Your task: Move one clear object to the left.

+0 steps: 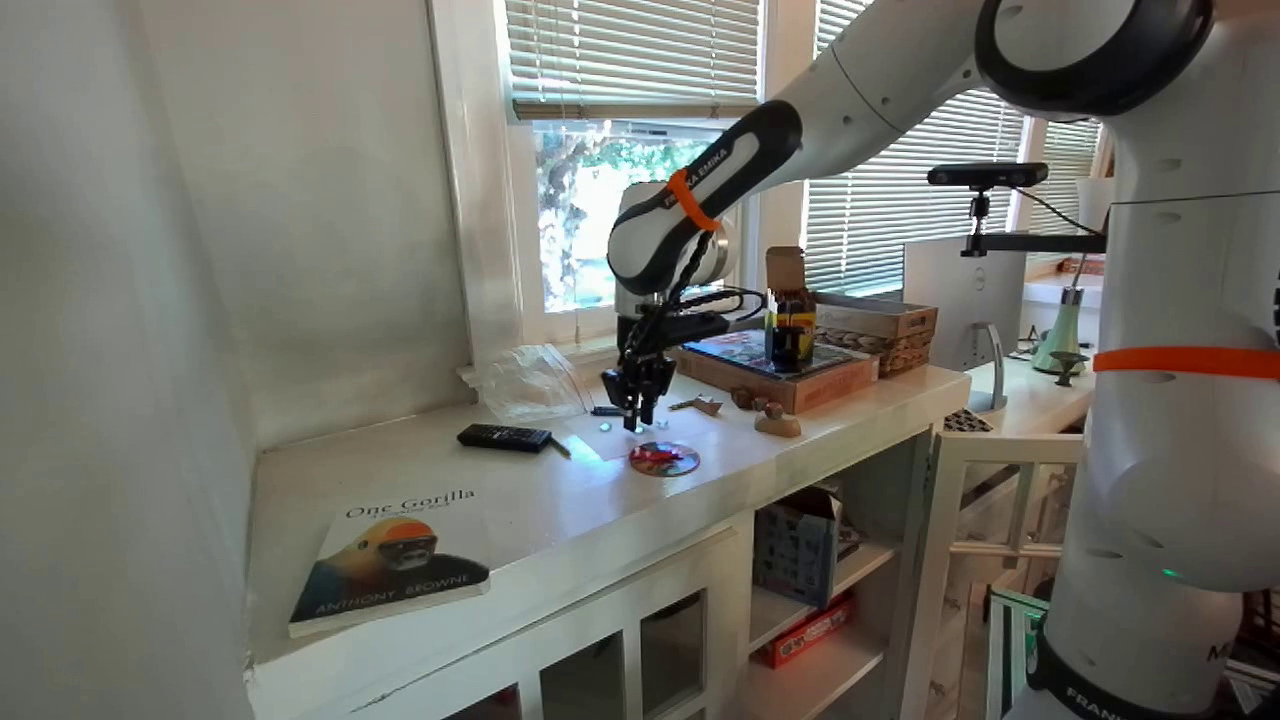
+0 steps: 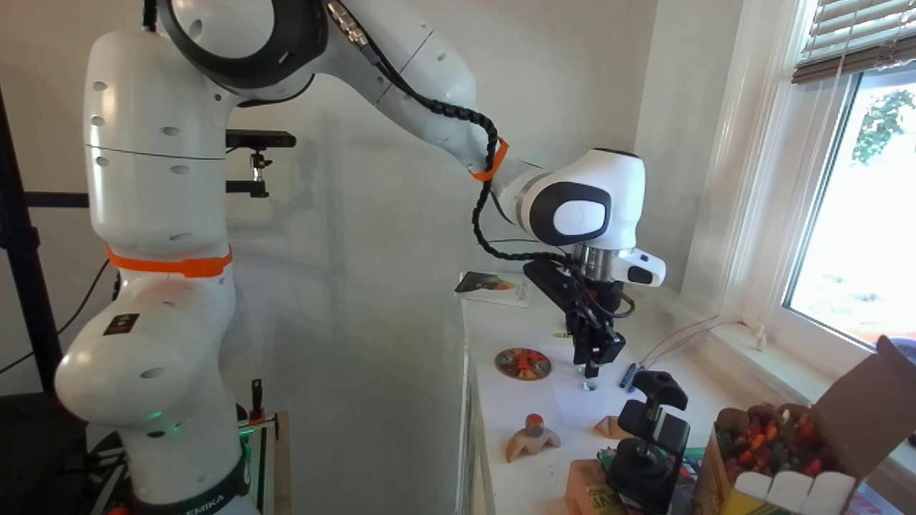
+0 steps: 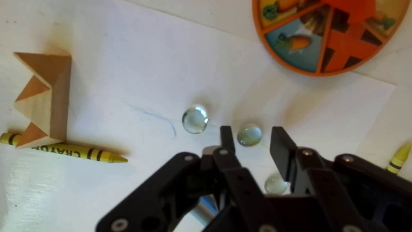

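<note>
Clear bead (image 3: 249, 136), 1 of 3: rounded, glassy, faintly green. It lay on flat white paper (image 3: 154, 64), visible between my fingers (image 3: 227, 141), which stood spread. Nearby I noted a sawtooth-edged wooden block (image 3: 60, 100) and a yellow crayon (image 3: 72, 151).

In the wrist view the jaws hide part of a clear bead (image 3: 275, 184), much of a blue-and-silver thing (image 3: 206, 209) and nearly all of a yellow crayon (image 3: 400, 158) but its tip end, while a toothed wooden block (image 3: 59, 100) covers a stretch of another crayon (image 3: 77, 153) and the view's upper border cuts off an orange-rimmed disc (image 3: 328, 42) by the front edge of the worktop (image 1: 560, 515). In an exterior view the beads (image 1: 605, 427) are too small to tell whether the jaws touch one. An open carton (image 2: 794, 493) toward the worktop's window edge runs off the bottom of an exterior view.
</note>
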